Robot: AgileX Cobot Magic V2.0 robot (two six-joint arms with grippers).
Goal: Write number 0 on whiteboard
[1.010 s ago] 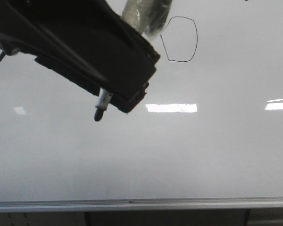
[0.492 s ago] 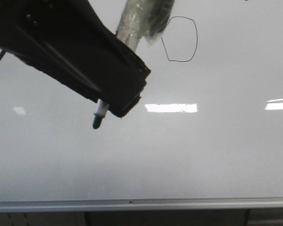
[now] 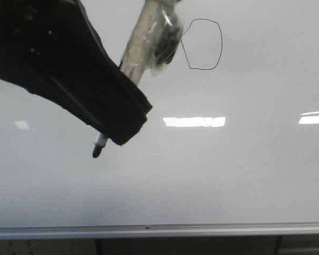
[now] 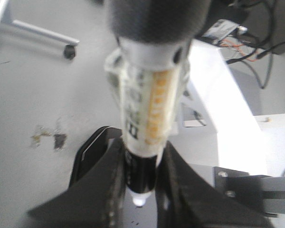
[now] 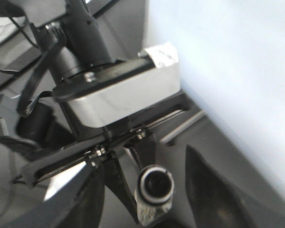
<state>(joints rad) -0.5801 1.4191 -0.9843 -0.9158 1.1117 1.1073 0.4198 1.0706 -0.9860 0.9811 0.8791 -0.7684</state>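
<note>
Number 0 (image 3: 202, 44): closed outline on whiteboard (image 3: 244, 175); beside the gripper.
Left gripper (image 4: 141, 187): clenched around marker (image 3: 143, 48).
Right gripper: fingertips apart.
Risk: tip grazing board, stray mark.

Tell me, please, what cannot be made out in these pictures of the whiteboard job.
Front view: whether the marker tip touches the whiteboard; depth unreadable.
Left wrist view: blur hides the marker's label, clamped in the left hand.
</note>
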